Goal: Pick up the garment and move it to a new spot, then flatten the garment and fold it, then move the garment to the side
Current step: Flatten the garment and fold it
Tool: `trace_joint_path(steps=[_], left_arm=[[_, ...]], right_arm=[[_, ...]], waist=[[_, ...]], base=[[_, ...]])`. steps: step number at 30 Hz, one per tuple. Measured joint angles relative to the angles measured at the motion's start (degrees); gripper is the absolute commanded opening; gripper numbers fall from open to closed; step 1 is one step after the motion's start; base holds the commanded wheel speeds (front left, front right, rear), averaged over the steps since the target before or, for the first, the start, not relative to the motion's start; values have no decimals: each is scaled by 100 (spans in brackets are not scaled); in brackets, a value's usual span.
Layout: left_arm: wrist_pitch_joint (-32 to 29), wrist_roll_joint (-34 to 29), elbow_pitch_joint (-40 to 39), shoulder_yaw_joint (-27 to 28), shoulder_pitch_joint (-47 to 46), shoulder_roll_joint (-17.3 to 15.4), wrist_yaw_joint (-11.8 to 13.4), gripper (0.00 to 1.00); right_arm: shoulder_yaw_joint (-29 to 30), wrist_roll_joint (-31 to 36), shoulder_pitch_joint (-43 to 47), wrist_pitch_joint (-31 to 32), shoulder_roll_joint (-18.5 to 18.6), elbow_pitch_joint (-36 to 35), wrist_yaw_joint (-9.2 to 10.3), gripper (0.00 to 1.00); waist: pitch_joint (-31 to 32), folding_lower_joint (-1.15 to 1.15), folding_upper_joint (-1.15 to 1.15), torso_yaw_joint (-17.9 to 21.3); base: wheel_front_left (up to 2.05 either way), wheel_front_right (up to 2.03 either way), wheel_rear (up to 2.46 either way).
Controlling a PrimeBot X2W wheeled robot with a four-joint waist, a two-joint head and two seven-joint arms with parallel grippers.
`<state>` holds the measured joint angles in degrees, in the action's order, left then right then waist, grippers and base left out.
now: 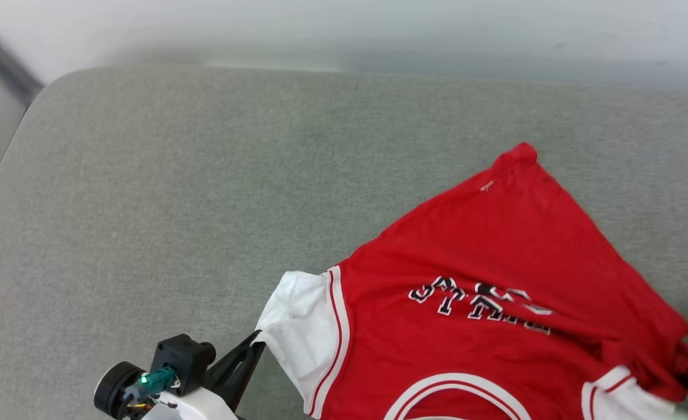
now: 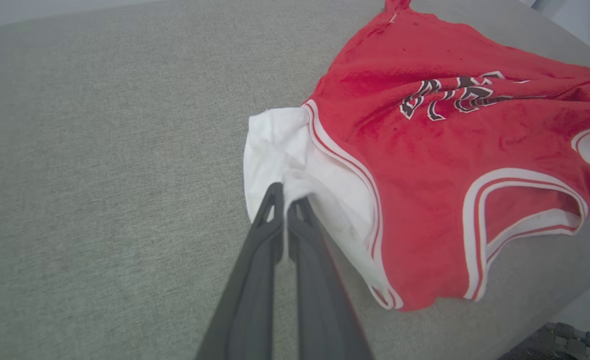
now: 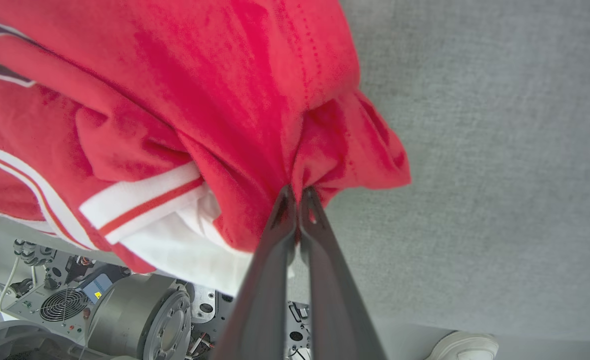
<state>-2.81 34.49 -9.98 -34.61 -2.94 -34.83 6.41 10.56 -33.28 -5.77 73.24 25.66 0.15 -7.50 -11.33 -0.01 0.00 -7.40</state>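
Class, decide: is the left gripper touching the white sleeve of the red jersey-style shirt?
Touching. The left wrist view shows the left gripper shut, its dark fingers pinching the white sleeve of the red jersey-style shirt.

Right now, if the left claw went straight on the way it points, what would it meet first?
The white sleeve of the garment, which the left claw is shut on; beyond it probably the grey cushion, though depth unclear.
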Motion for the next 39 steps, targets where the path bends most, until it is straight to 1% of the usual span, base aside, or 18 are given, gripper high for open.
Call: trace_joint_path(steps=[6, 10, 16, 17, 18, 23, 29, 31, 35, 39], left_arm=[[103, 48, 119, 44, 11, 55, 38, 0], [154, 56, 122, 38, 31, 93, 68, 0], [156, 63, 94, 3, 34, 115, 89, 0], [155, 63, 82, -1, 34, 114, 89, 0], [152, 62, 71, -2, 34, 112, 89, 0], [147, 36, 5, -27, 30, 105, 103, 0], [157, -14, -152, -74, -16, 132, 110, 0], [158, -47, -226, -91, -86, 154, 108, 0], [188, 23, -378, -155, -203, 309, 13, 0], [162, -89, -489, -248, -430, 357, -59, 0]], right_arm=[[-68, -154, 742, -126, -101, -393, 0, 0], [-65, -207, 1214, -170, -109, -504, 0, 0], [-91, -308, 1392, -286, -115, -519, 0, 0], [-93, -308, 1392, -361, -113, -535, 0, 27], [-101, -309, 1385, -389, -97, -541, 0, 100], [-155, -465, 1195, -464, 101, -679, 0, 100], [-167, -662, 560, -442, 413, -939, 0, 100], [-194, -673, 167, -461, 433, -994, 0, 100], [-367, -602, -530, -318, 391, -1011, 0, 100], [-530, -326, -1137, -258, 392, -788, 0, 100]], waist=[[253, 0, 0, 232], [361, 0, 0, 346], [398, 0, 0, 367], [396, 0, 0, 362], [393, 1, 0, 354], [344, 1, 0, 278], [262, 1, 0, 124], [188, 1, 0, 61], [-19, 2, 0, -103], [-273, 2, 0, -333]], base=[[0, 0, 0], [0, 0, 0], [0, 0, 0], [0, 0, 0], [0, 0, 0], [0, 0, 0], [0, 0, 0], [0, 0, 0], [0, 0, 0], [0, 0, 0]])
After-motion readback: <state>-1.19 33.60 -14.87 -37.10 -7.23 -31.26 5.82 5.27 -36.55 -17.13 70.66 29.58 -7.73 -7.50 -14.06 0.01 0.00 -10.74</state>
